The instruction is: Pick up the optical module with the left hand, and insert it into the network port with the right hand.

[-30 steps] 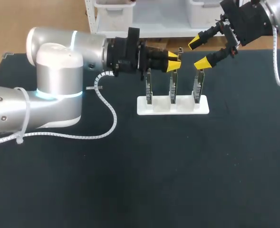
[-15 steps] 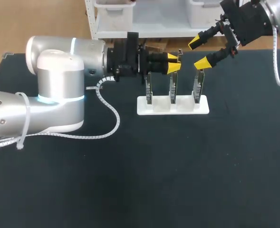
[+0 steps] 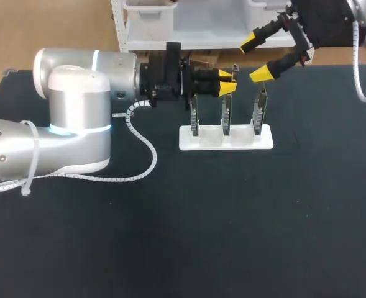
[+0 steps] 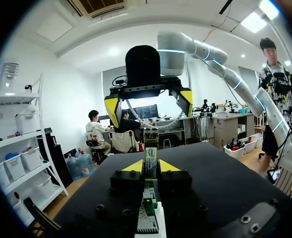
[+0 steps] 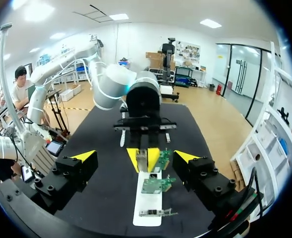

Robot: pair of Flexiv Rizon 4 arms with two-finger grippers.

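Rack (image 3: 207, 139) | cards (image 3: 196, 115) upright | left claw (image 3: 227, 81) grips module (image 5: 142, 159) | right claw (image 3: 254, 59) spread

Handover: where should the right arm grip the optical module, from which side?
Likely the free end of the optical module jutting past the left gripper's fingers, approached head-on from opposite that arm. It's a slim bar; the left fingers clamp its other end.

Bright, even light comes from above. The dark surface (image 3: 232, 217) soaks it up, and shadows around the white stand (image 3: 206, 142) are soft and faint. Left of the stand, the left arm's (image 3: 77, 93) silver shell carries soft highlights.
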